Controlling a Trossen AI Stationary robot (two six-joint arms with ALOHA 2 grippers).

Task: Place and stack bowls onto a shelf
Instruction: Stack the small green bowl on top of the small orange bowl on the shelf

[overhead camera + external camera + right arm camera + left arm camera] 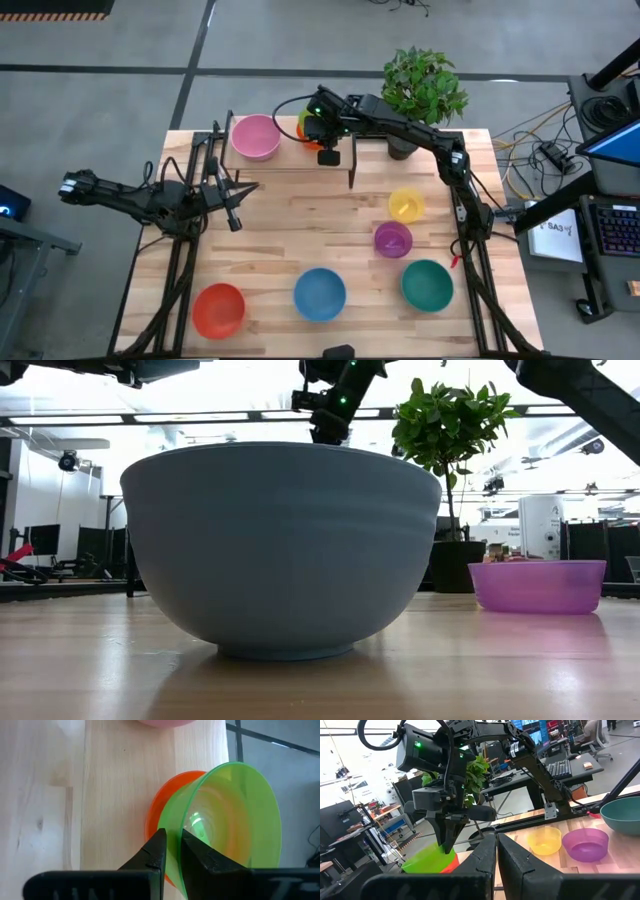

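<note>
Right gripper (171, 851) reaching down over light-wood shelf (290, 160), fingers pinching rim of translucent green plastic bowl (227, 827), tilted in small orange plastic bowl (162, 805), left gripper (496, 851) closed, empty, hovering at table's left side.

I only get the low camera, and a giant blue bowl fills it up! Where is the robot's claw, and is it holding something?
Observer: The right claw is at the shelf, pinching the rim of a green bowl.
Operator: Is the green bowl alone?
Observer: No, it sits tilted in an orange bowl.
Operator: Anything else on the shelf?
Observer: A pink bowl, left of those two from above.
Operator: And the other arm?
Observer: The left claw is shut and empty, above the table's left side.
</note>
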